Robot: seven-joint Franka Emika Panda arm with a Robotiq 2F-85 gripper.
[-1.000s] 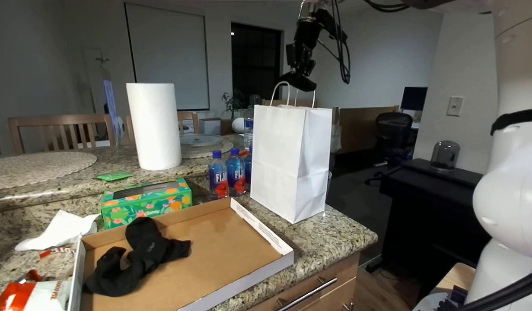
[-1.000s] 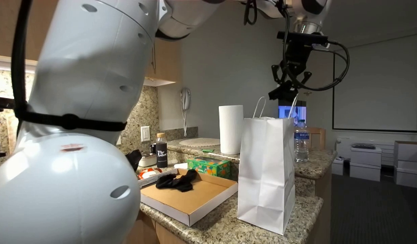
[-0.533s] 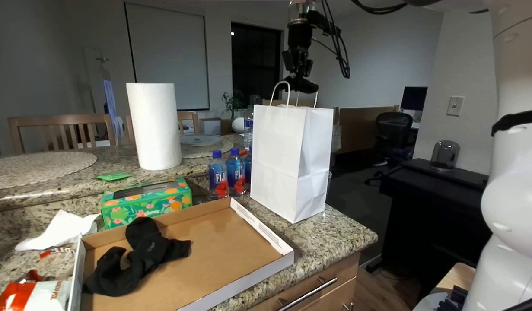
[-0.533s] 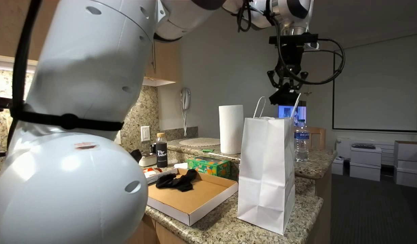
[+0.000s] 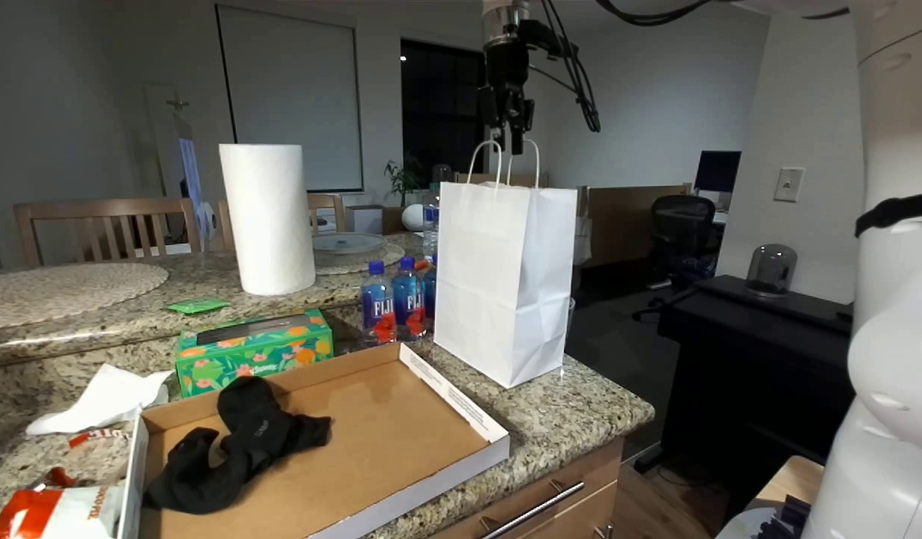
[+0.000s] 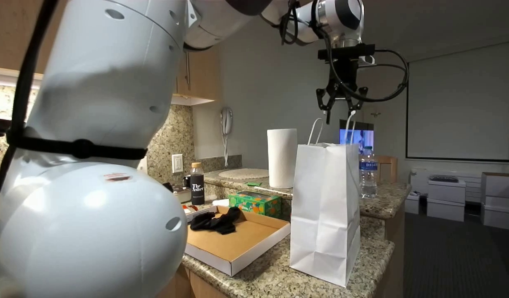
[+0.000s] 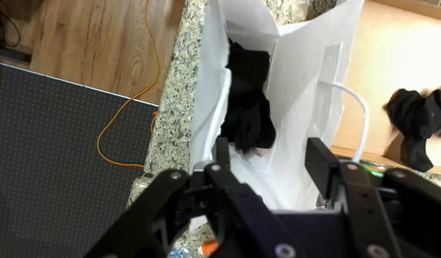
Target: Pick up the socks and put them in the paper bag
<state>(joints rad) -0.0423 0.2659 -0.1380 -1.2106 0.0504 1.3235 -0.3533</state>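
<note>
My gripper (image 5: 507,144) is open and empty above the mouth of the white paper bag (image 5: 479,277). It also hangs over the bag (image 6: 324,207) in an exterior view (image 6: 339,116), one finger close to a handle; whether it touches is unclear. In the wrist view, the gripper's fingers (image 7: 266,152) stand apart over the bag (image 7: 302,75), and a black sock bundle (image 7: 249,96) is inside the bag. Another black sock bundle (image 5: 262,438) lies crumpled in the cardboard tray (image 5: 386,419). It also shows in an exterior view (image 6: 217,221) and the wrist view (image 7: 415,114).
Several water bottles (image 5: 378,307) stand beside the bag. A green floral tissue box (image 5: 255,352) is behind the tray, and a paper towel roll (image 5: 270,217) stands on the raised counter. The bag is near the counter edge (image 5: 618,412). A snack packet (image 5: 64,513) lies left of the tray.
My gripper has opened. The black bundle it held above the bag is gone from the fingers. The gripper has straightened towards vertical.
</note>
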